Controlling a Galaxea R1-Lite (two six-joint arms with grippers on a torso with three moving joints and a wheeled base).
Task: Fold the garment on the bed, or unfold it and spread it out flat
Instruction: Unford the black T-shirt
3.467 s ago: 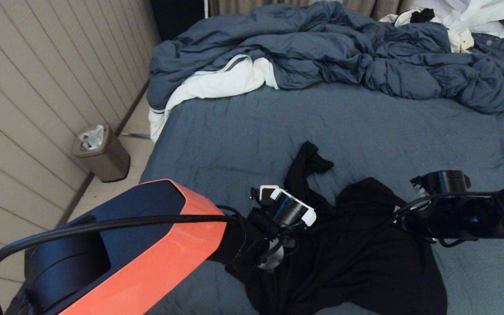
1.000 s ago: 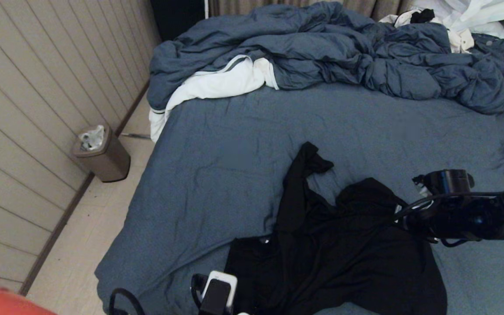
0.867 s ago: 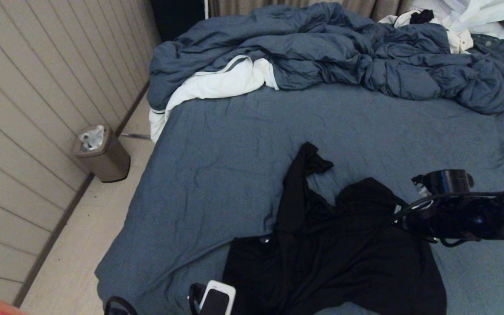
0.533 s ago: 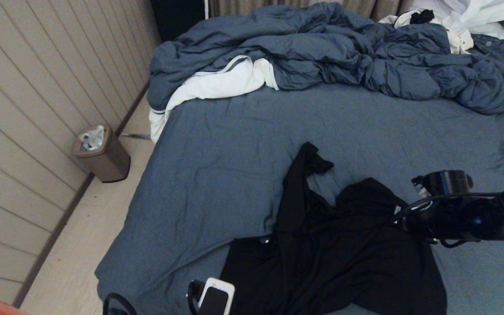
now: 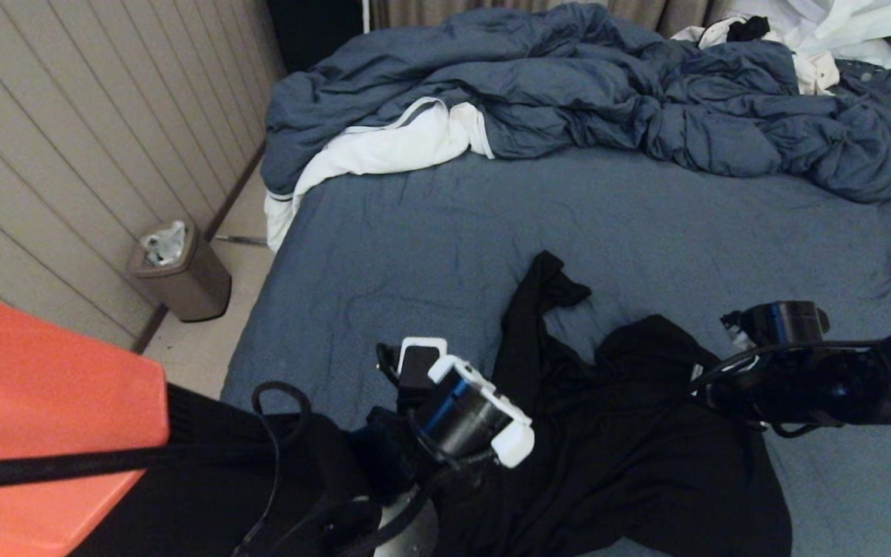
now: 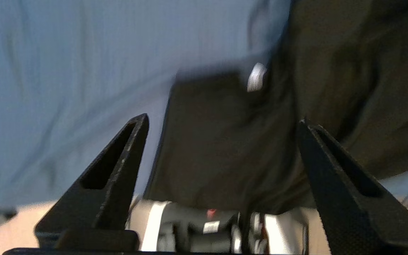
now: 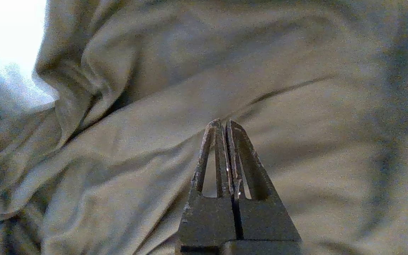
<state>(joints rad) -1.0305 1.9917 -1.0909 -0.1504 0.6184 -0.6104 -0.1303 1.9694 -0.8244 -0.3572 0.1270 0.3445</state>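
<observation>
The black garment [image 5: 631, 456] lies crumpled on the near part of the bed [image 5: 430, 240], with one strip reaching away toward the middle. My left gripper [image 6: 223, 122] stands open just above the garment's left edge [image 6: 225, 148], nothing between its fingers; a small pale tag [image 6: 256, 76] shows farther along the cloth. In the head view the left wrist [image 5: 465, 410] covers that edge. My right gripper [image 7: 224, 122] is shut, its tips against the cloth [image 7: 119, 141] on the garment's right side, with no fold seen pinched. The right wrist [image 5: 801, 379] hovers there.
A puffy blue-grey duvet [image 5: 608, 93] is heaped across the far side of the bed, with a white cloth [image 5: 384, 147] at its left end and pale clothes [image 5: 840, 31] at the back right. A brown bin [image 5: 179, 271] stands on the floor by the panelled wall.
My left arm has swung forward from the near edge to the garment's left side, and its gripper has opened. The right arm and the garment have stayed put.
</observation>
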